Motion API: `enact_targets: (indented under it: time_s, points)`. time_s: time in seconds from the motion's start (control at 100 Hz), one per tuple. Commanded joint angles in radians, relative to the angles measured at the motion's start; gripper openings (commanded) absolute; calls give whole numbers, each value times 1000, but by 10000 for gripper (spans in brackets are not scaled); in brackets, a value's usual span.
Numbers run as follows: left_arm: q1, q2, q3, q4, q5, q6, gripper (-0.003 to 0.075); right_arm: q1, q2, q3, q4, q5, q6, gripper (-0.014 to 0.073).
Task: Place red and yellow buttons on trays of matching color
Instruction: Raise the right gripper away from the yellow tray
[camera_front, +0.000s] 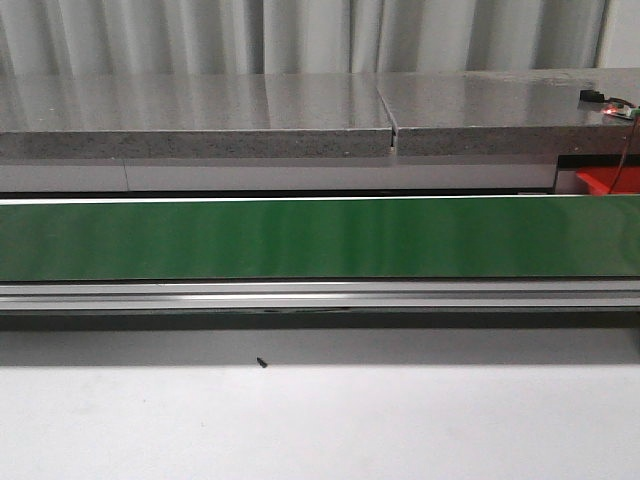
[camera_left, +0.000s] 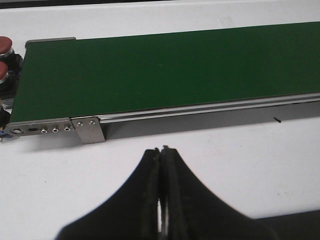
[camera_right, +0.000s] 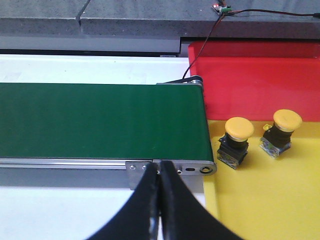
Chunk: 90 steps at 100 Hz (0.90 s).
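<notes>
Two yellow buttons (camera_right: 234, 141) (camera_right: 281, 131) stand side by side on the yellow tray (camera_right: 260, 205), past the end of the green belt (camera_right: 100, 120). Behind it lies the red tray (camera_right: 250, 75), bare in the right wrist view; its corner (camera_front: 608, 182) shows at the front view's right edge. Two red buttons (camera_left: 5, 46) (camera_left: 2, 74) sit just off the other end of the belt (camera_left: 165, 70). My left gripper (camera_left: 161, 150) is shut and holds nothing, over the white table short of the belt. My right gripper (camera_right: 159, 165) is shut too, empty, at the belt's near rail.
The green conveyor belt (camera_front: 320, 237) runs across the whole front view, with a metal rail (camera_front: 320, 295) along its near side. A grey stone ledge (camera_front: 300, 110) stands behind it, carrying a small circuit board (camera_front: 618, 108) with wires. A tiny dark screw (camera_front: 261, 362) lies on the white table.
</notes>
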Motion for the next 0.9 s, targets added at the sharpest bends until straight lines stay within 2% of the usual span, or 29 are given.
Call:
enact_targets:
  time_s: [0.0,0.09,0.16,0.28,0.33,0.6,0.67,0.8,0.89]
  points:
    - [-9,8,-26,-8,-58,1,-19,-1,6,-24,-3,-77,4,-67]
    - [-9,8,-24,9,-45,1,-19,-1,6,-24,-3,-77,4,-67]
    - [-9,8,-24,79,-43,-19,-19,-1,6,-24,-3,-78,4,-67]
    - [-9,8,-24,205,-69,-193,-19,-1,6,-24,-3,-78,4,-67]
    - [-9,8,-24,211,-78,-239,-19,-1,6,-24,-3,-78,4,-67]
    - [40,48,-24,193,-167,-254,-9,-1,6,-24,-3,-78,4,-67]
    - [62,74,-24,193,-194,-254,50,-1,6,-24,-3,-79,4,-67]
    - [98,121,-24,175,-238,-254,238,-1,6,-24,-3,-79,4,-67]
    - [127,166,-24,131,-258,-254,293,-1,6,-24,-3,-79,4,-67]
